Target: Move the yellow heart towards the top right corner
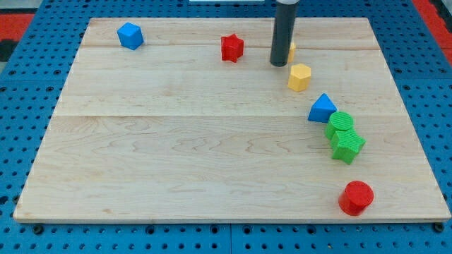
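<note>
Resting on the board, my tip (pixel 279 64) touches a yellow block (pixel 291 51), probably the heart, mostly hidden behind the rod. Push it steadily toward the view's top right, clear of the yellow hexagon (pixel 299 77).

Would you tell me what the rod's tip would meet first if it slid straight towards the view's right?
Probably the small yellow block peeking out right beside my tip; its shape is hidden and the depth is unclear.

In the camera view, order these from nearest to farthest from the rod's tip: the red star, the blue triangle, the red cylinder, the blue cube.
My tip is near the view's top.
1. Red star, to its left.
2. Blue triangle, lower right.
3. Blue cube, far left.
4. Red cylinder, bottom right.
</note>
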